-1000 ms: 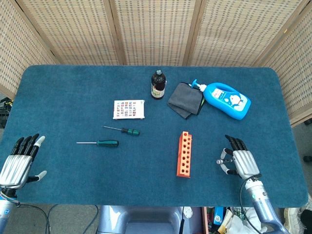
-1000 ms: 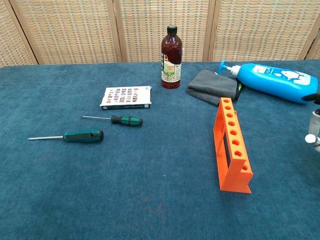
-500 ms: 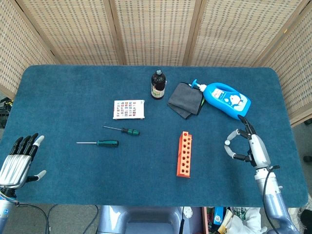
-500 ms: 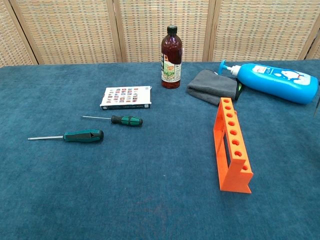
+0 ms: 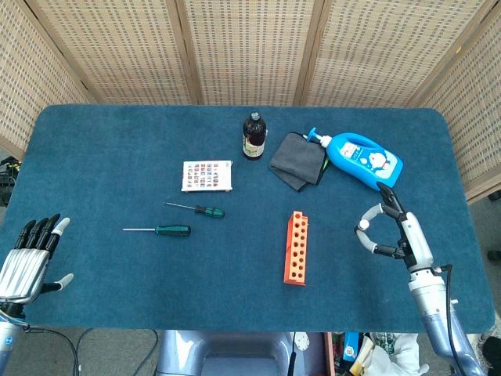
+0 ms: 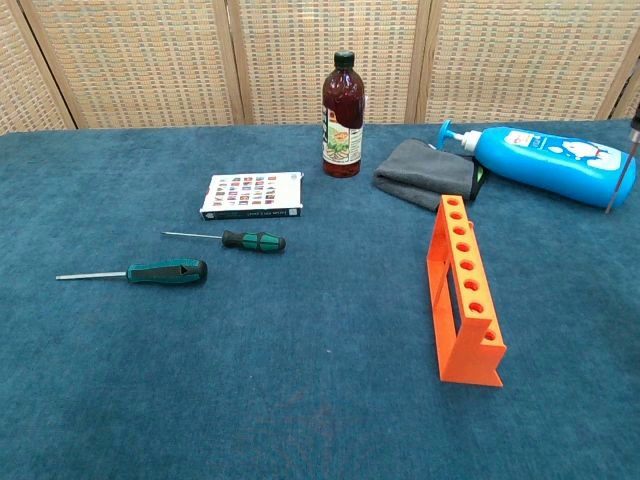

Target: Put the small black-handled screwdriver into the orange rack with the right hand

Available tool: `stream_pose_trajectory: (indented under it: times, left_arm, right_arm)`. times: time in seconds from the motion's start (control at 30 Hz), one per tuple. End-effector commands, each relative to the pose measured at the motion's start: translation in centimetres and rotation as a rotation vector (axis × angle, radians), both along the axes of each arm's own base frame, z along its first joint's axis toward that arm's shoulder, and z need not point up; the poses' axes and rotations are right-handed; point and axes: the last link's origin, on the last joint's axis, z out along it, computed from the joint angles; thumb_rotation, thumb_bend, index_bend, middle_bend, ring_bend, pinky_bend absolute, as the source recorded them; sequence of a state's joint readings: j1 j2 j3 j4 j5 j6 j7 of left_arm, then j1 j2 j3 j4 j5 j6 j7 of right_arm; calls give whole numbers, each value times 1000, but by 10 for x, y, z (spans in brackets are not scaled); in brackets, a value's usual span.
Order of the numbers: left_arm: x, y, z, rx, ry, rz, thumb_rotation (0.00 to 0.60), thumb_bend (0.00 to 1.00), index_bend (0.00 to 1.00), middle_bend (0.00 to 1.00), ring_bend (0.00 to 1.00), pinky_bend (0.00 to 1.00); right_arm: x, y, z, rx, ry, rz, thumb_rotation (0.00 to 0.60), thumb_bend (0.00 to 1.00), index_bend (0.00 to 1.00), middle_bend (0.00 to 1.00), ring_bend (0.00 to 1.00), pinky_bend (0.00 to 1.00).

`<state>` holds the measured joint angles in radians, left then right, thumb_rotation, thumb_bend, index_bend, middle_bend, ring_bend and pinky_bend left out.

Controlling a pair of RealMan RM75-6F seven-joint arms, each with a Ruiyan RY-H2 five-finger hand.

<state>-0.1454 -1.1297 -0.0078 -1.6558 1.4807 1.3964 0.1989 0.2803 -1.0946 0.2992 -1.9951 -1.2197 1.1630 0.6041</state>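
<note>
The right hand (image 5: pixel 398 231) hangs above the right part of the desk (image 5: pixel 94 157), to the right of the orange rack (image 5: pixel 296 247) and just near of the blue pump bottle (image 5: pixel 361 160). Its fingers are spread apart, the thumb curved towards them close to the index fingertip, and it holds a thin screwdriver, shaft pointing down. In the chest view only a thin dark sliver shows at the far right edge.

The left hand (image 5: pixel 28 260) sits at the near left corner of the desk, fingers straight and slightly apart, empty.

The small black-handled screwdriver (image 5: pixel 197 208) lies flat on the desk left of centre, shaft pointing left, just near of the patterned box (image 5: pixel 207 175). The green-handled screwdriver (image 5: pixel 159 229) lies a little nearer and further left, also flat. Both are well apart from the right hand. The orange rack stands upright, its row of holes running from far to near, with every visible hole unfilled.

A dark glass bottle (image 5: pixel 253 136) stands at the far centre, with a folded grey cloth (image 5: pixel 298 160) between it and the blue pump bottle.

Compared with a second ago, the right hand has lifted and shifted towards the far side, turning from palm-down to edge-on. The left hand and all the things on the desk lie as before.
</note>
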Motion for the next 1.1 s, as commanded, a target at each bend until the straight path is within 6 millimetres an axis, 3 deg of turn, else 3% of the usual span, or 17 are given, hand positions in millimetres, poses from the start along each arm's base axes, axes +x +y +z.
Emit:
stream_pose_trajectory:
  times: [0.03,0.57,1.1]
  left_arm:
    - [0,0,1,1,-2,-1,600,0,0,0,0,0]
    - [-1,0,0,-4,-7,1,600,0,0,0,0,0]
    - [2,2,9,26,-29,-6,600,0,0,0,0,0]
  right_arm:
    - [11,-2,-6,0,-116,-20,600,302,615,35,0,0]
    - [28,-9,-13,32,-424,-53,600,302,618,35,0,0]
    - [24,-1,-30,39,-471,-31,600,302,619,35,0,0]
